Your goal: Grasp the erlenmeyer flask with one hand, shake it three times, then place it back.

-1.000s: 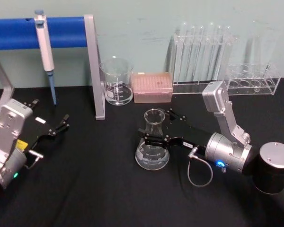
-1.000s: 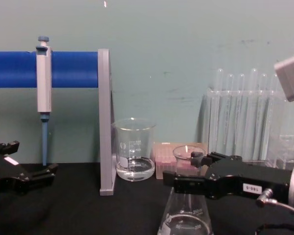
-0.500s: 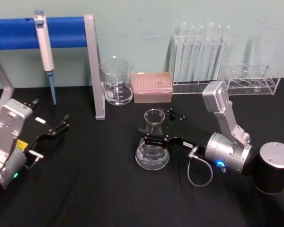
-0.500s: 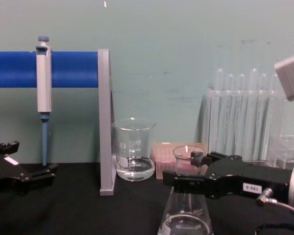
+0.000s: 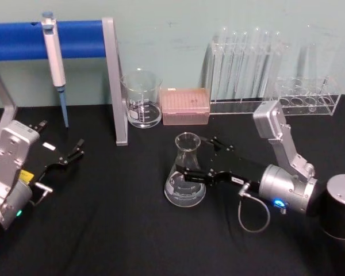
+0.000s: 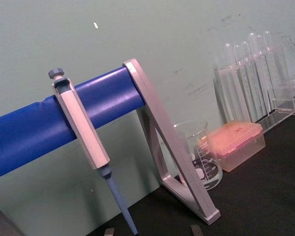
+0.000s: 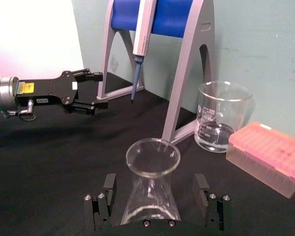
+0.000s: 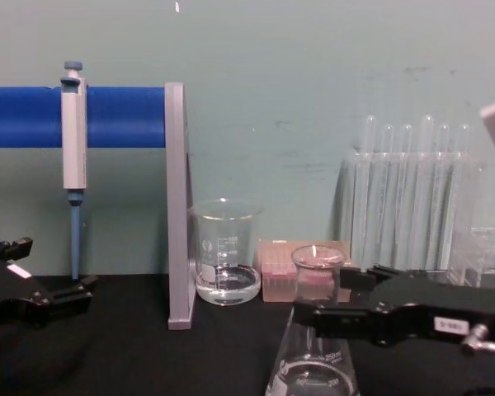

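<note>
Nearest, black two-jawed right gripper (image 7: 155,194), jaws spread either side of, and not pinching, the clear glass conical erlenmeyer flask (image 5: 185,187) standing upright mid-table on the black tabletop (image 5: 115,230). Apparently the retreat step; next, backing farther off to the right with jaws open. Farther left, black left gripper (image 5: 75,152) parked, fingers apart.

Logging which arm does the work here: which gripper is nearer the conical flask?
The right. The right gripper has its open fingers on either side of the flask, which stands on the table. The left gripper sits far off to the flask's left, near the pipette stand.
</note>
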